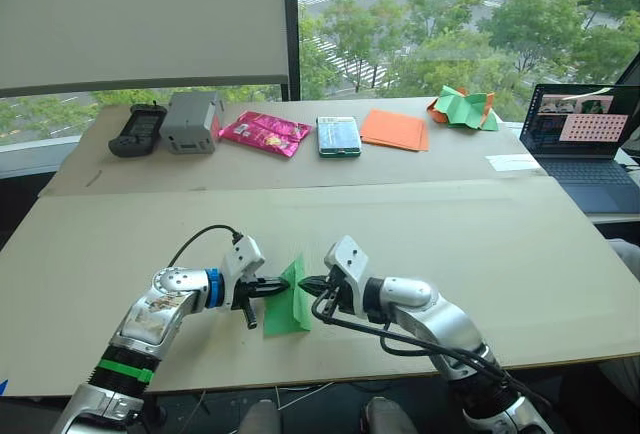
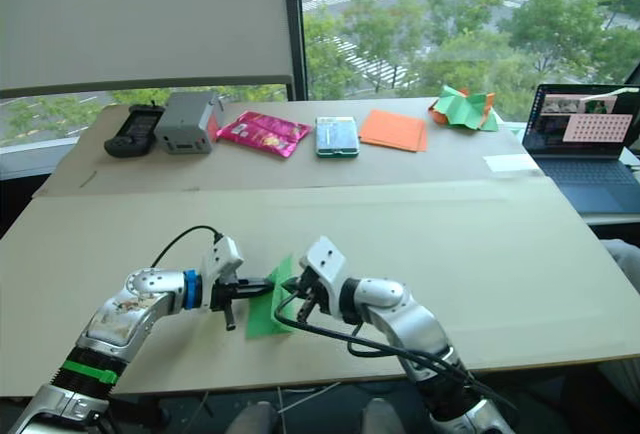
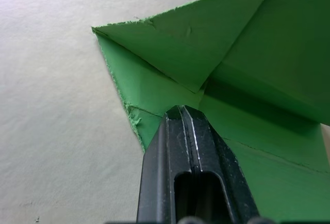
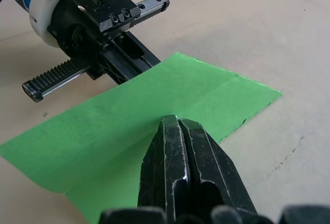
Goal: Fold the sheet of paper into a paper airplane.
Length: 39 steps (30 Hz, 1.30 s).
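Observation:
The sheet of paper (image 1: 288, 304) is bright green, partly folded with crease lines, and lies with one flap raised near the table's front between my two grippers. My left gripper (image 1: 279, 287) is shut on its left side; in the left wrist view the closed fingers (image 3: 188, 146) press down on the paper (image 3: 247, 74) where folded flaps meet. From the right, my right gripper (image 1: 307, 285) is shut against the same sheet, its fingertips pressing on the raised green flap (image 4: 154, 110), with the left gripper's body (image 4: 98, 22) just behind the paper.
Along the far side of the table (image 1: 450, 244) lie a black handset (image 1: 137, 129), a grey box (image 1: 191, 121), a pink packet (image 1: 265, 133), a phone-like device (image 1: 338, 136), flat orange sheets (image 1: 395, 129) and a crumpled green-and-orange paper heap (image 1: 465, 109). A laptop (image 1: 585, 144) stands at the right.

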Available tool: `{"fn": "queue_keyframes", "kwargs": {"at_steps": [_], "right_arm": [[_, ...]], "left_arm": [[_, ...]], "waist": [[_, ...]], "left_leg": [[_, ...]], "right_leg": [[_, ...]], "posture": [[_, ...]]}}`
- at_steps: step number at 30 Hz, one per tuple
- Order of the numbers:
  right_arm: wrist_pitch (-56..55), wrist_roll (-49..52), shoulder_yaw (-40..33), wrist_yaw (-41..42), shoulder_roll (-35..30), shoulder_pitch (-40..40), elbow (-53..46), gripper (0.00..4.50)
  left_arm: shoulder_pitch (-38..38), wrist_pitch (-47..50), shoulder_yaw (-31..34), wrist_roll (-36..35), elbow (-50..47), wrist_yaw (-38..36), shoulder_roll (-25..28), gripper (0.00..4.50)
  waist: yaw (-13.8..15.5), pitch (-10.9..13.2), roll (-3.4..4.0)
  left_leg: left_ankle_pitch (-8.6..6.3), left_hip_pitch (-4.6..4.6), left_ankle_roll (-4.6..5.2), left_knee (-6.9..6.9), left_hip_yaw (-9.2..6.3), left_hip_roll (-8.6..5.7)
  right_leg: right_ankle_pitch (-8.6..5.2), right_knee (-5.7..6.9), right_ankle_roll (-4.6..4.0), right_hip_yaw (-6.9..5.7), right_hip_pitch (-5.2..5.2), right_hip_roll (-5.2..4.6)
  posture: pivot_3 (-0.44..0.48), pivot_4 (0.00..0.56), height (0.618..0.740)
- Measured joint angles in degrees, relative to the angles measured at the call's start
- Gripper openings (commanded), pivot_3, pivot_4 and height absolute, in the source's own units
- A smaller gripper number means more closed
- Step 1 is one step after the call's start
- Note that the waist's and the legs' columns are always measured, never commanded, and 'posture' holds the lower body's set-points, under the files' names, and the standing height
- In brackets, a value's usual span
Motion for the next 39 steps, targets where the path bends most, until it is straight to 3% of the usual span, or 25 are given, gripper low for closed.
{"fn": "queue_keyframes", "kwargs": {"at_steps": [11, 19, 24, 29, 39], "right_arm": [[-4.5, -2.4, 1.8, -0.9, 4.1, -5.0, 8.9, 0.00], [-5.7, -4.5, 3.6, -0.7, 4.1, -5.4, 12.3, 0.00], [-6.3, -5.0, 3.6, -0.4, 4.1, -5.6, 12.8, 0.00], [-6.4, -5.4, 3.6, 0.0, 4.2, -5.8, 13.2, 0.00], [-6.3, -5.5, 1.2, 0.4, 3.4, -6.9, 13.2, 0.00]], "left_arm": [[1.1, 1.1, 0.9, -0.2, -1.6, 1.0, 0.1, 0.01], [3.4, 5.4, 7.9, -1.6, -4.0, 2.7, 6.2, 0.01], [3.4, 7.6, 11.1, -5.9, -7.7, 2.8, 4.9, 0.01], [4.1, 8.1, 8.8, -7.5, -10.0, 2.1, 2.7, 0.01], [4.7, 0.3, 2.8, -1.7, -4.0, 1.4, 2.3, 0.01]], "waist": [[-0.1, 0.0, 0.01], [-0.4, 0.1, 0.04], [0.1, 0.1, 0.03], [-0.1, 0.1, 0.02], [0.1, 0.0, 0.03]], "left_leg": [[0.22, -0.01, 0.36, 0.01, -0.02, 0.01], [0.26, -0.09, 0.42, -0.10, -0.05, 0.04], [0.18, -0.14, 0.29, -0.06, -0.04, 0.03], [0.22, -0.12, 0.35, -0.06, -0.04, 0.03], [0.16, -0.08, 0.25, -0.03, -0.05, 0.03]], "right_leg": [[0.03, 0.06, 0.04, 0.02, 0.02, 0.05], [0.04, 0.14, 0.03, 0.03, -0.09, 0.09], [0.04, 0.01, 0.03, 0.04, -0.03, 0.08], [0.05, 0.09, 0.03, 0.04, 0.00, 0.09], [0.04, 0.05, 0.02, 0.05, -0.01, 0.12]], "posture": [[0.000, 0.150, 0.706], [0.000, 0.150, 0.706], [0.000, 0.150, 0.706], [0.000, 0.150, 0.706], [0.000, 0.150, 0.706]]}}
